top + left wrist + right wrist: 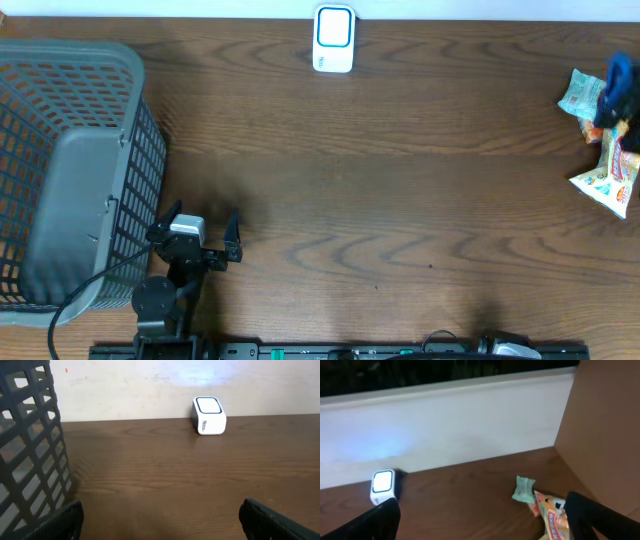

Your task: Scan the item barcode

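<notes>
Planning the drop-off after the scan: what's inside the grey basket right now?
Overhead, the basket shows only its bare grey floor, with no items in it. Its left edge runs out of frame, so that strip cannot be checked.

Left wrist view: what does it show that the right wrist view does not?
Only the left wrist view shows the gray mesh basket, at its left edge. Only the right wrist view shows the snack packets, at lower right. Both show the white barcode scanner by the wall and the wooden table.
</notes>
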